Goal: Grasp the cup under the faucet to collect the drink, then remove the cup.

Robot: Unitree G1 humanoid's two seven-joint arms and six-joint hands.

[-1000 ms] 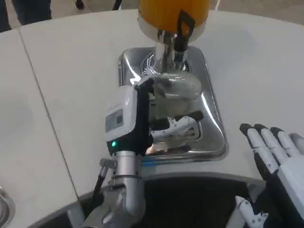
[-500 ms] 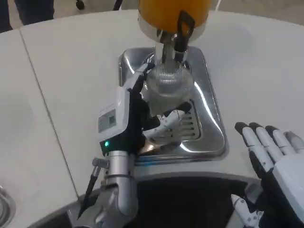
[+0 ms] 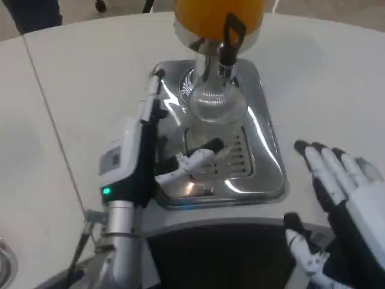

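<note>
A clear ribbed cup [image 3: 213,103] stands upright on the steel drip tray [image 3: 267,165], right below the faucet [image 3: 227,45] of the orange drink dispenser [image 3: 219,13]. My left hand [image 3: 139,147] is to the left of the cup, over the tray's left edge, with fingers stretched out and the thumb [image 3: 191,161] pointing right across the grate. It holds nothing, and a gap separates it from the cup. My right hand [image 3: 340,186] hovers over the table to the right of the tray, fingers spread and empty.
The tray has a slotted grate [image 3: 231,158] in its front half. White table [image 3: 66,90] lies on both sides of the tray. The table's front edge [image 3: 228,224] runs just below the tray. A seam [image 3: 51,120] crosses the table at left.
My left hand has let go of the cup and slid left, away from it. The cup now stands alone under the faucet. My right hand has barely moved.
</note>
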